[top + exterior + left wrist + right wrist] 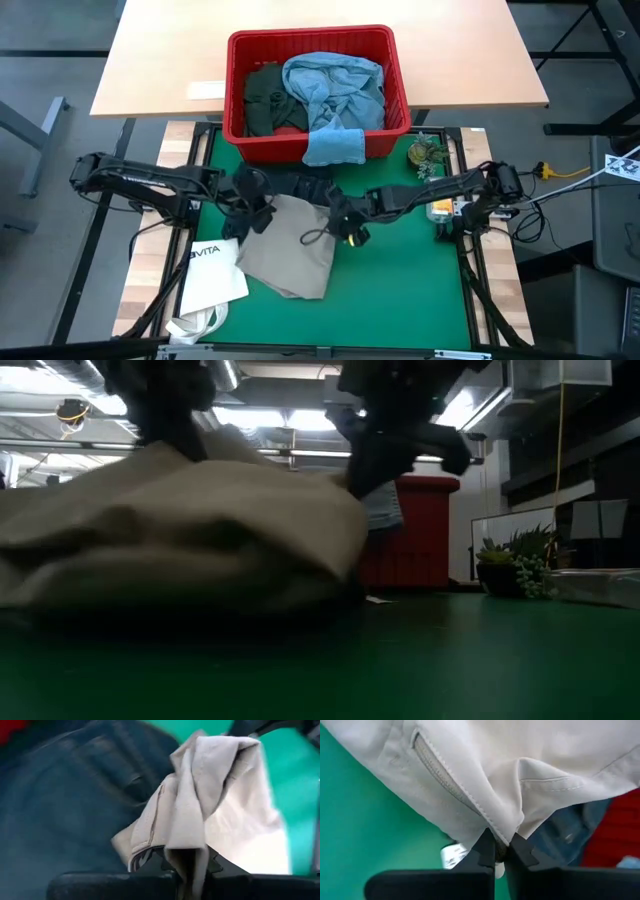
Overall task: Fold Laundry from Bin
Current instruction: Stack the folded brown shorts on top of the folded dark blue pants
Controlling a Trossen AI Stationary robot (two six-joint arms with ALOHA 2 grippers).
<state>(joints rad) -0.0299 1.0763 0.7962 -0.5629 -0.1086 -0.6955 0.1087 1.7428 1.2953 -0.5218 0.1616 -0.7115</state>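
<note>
Khaki trousers [290, 255] lie bunched on the green mat, their far edge raised between my two grippers. My left gripper [256, 216] is shut on the far left corner and my right gripper [345, 228] on the far right part. Dark navy jeans [300, 184] lie on the mat just beyond them. The red bin [240, 60] stands at the far edge and holds a dark green piece [265, 95] and light blue jeans [335, 85]. A small light blue cloth [333, 148] hangs over its near rim. My left gripper pinches a bunched, folded-over bit of the trousers' edge [186, 851] between its two fingers, slanting down from the table's left. The cloth stands up in folds above the fingers, and the rest sags to the mat. My right gripper pinches a fold of the trousers [496, 834] beside a zipped pocket opening [437, 772], between its two fingertips [485, 851], slanting down from the right. Several layers meet at the pinch. The cloth is lifted here and slack, and its near part lies on the mat [180, 560].
A white "VITA" tote bag [210, 270] lies at the near left, partly under the trousers. A small potted plant [428, 153] and a clear box [445, 208] stand at the far right. Bare green mat [400, 290] lies to the near right.
</note>
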